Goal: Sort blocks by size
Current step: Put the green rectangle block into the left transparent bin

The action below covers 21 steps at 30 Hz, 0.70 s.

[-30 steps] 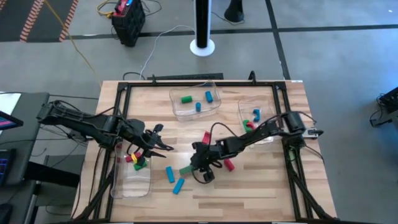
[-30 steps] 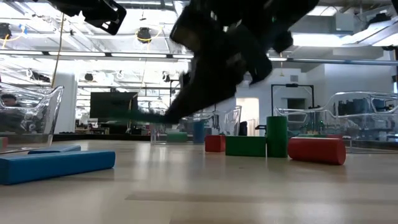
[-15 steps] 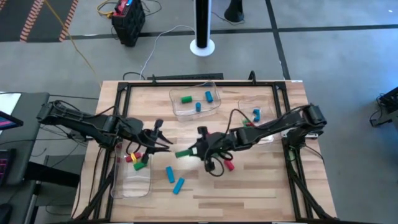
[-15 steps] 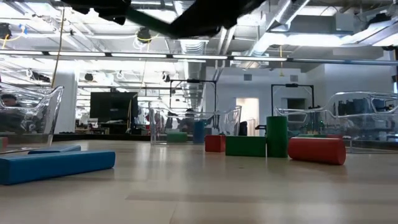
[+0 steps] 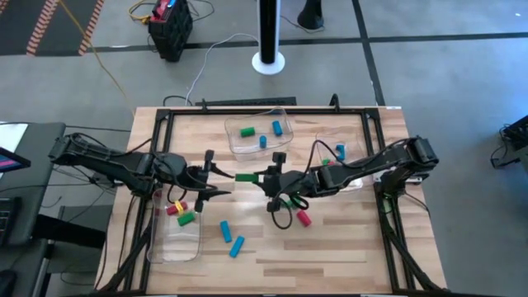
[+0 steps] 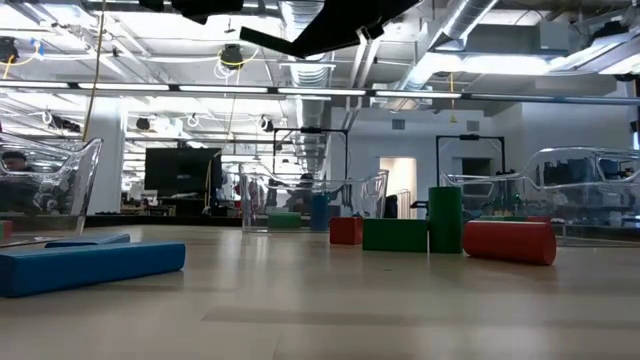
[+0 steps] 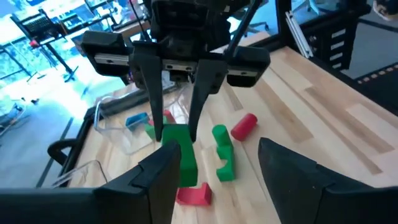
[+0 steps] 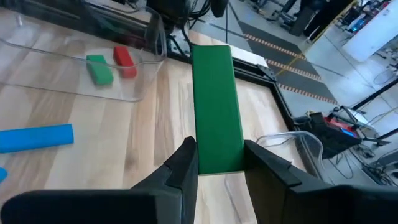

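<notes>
A green bar [image 5: 246,176] hangs level above the table's middle, with my right gripper [image 5: 264,177] shut on it. The bar's free end points at my left gripper [image 5: 213,174], which stands open just short of it, touching nothing. In the left wrist view the bar [image 7: 180,155] faces me end-on, under the right gripper's fingers. Other blocks lie on the table: two blue ones [image 5: 224,231], two red ones [image 5: 303,218] and two green ones [image 5: 290,202]. My right gripper pinches the green bar's two long sides [image 8: 217,163] between its two fingers, at the end nearest the wrist. The fingers come nearly level from the table's right and lie along the bar. The bar sticks out past the fingertips, lifted clear of the table.
Three clear trays stand on the table: one at the left [image 5: 175,239] holding red, yellow and green blocks, one at the far edge [image 5: 260,147] with green and blue blocks, one at the right [image 5: 330,148] with several blocks. A black frame [image 5: 165,115] rims the table.
My right gripper has lifted the green bar off the table, carried it up and toward the far edge and the left gripper, and tipped from pointing down to nearly level. My left gripper has opened wider and turned at the wrist.
</notes>
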### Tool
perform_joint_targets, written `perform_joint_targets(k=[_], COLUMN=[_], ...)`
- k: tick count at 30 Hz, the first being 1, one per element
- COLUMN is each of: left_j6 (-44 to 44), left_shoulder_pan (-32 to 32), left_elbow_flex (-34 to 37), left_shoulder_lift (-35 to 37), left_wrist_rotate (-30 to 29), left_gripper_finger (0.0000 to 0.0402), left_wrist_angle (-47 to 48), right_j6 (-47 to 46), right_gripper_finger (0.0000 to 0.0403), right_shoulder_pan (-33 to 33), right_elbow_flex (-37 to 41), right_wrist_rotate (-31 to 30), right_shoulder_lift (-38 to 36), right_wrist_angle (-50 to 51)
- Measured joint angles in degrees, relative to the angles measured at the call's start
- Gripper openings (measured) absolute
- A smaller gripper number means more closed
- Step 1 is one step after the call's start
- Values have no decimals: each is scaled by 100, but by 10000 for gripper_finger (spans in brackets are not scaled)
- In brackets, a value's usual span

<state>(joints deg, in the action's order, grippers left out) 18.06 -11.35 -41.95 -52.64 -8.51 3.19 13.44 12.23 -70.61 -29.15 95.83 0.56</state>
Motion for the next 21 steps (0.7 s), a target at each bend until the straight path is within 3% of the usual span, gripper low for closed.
perform_joint_targets(k=[5,11,21], left_j6=[0,167,378], left_shoulder_pan=[0,0,0], left_elbow_flex=[0,-4,-2], left_shoulder_lift=[-179,-560,-623], left_wrist_rotate=[-26,-557,-738], left_gripper_finger=[214,214,214], left_wrist_angle=[-106,-445,-794], right_j6=[143,208,163], right_gripper_finger=[135,135,135], right_shoulder_pan=[0,-7,0], right_elbow_flex=[0,0,0], right_wrist_rotate=[-98,-119,-96], right_shoulder_lift=[-1,2,2], right_wrist_angle=[-250,-322,-199])
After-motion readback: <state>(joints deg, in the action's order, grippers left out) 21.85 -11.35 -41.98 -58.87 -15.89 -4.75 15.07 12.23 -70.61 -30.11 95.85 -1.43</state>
